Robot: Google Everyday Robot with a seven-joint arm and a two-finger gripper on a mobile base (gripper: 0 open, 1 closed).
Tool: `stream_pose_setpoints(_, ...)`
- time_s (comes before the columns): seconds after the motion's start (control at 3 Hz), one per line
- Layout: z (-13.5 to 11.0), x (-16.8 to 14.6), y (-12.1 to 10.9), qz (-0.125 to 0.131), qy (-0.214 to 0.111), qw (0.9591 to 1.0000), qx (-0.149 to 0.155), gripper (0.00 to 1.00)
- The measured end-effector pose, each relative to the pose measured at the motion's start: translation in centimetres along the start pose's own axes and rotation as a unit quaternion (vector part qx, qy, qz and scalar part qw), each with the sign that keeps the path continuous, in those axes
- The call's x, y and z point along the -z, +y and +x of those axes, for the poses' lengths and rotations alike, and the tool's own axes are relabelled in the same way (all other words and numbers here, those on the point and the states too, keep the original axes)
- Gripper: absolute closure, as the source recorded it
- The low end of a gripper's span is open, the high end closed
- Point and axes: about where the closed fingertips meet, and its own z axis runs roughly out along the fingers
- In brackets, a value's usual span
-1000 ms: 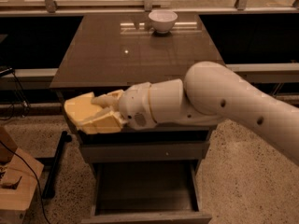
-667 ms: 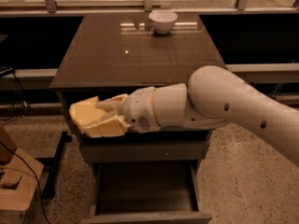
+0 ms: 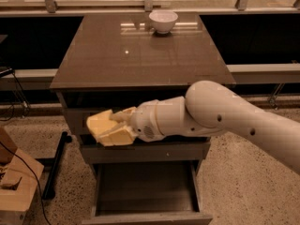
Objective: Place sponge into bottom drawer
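Note:
My gripper is shut on the pale-yellow sponge and holds it in front of the cabinet's upper drawers, left of centre. The sponge sits between the fingers, sticking out to the left. The bottom drawer is pulled open below the gripper, its inside dark and bare as far as I can see. The white arm comes in from the right and covers part of the upper drawer front.
A white bowl stands at the back of the brown cabinet top. A black stand leg and a wooden box with a cable are on the floor at the left. A railing runs behind.
The gripper with the sponge has moved down and to the right, closer to the space above the open bottom drawer.

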Motion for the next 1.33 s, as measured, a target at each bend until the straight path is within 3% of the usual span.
stream_pose_setpoints(0.33, 7.9, 3.1, -1.2, 0.019, -0.008, 0.9979, -0.061, 1.00)
stream_pose_setpoints(0.67, 7.9, 3.1, -1.2, 0.019, -0.008, 0.9979, -0.061, 1.00)
stream_pose_setpoints(1.0, 10.8, 2.8, -1.9, 0.009, 0.012, 0.9977, -0.066, 1.00)
stream_pose_setpoints(1.33, 15.5, 2.3, -3.1, -0.006, 0.017, 0.9961, -0.086, 1.00)
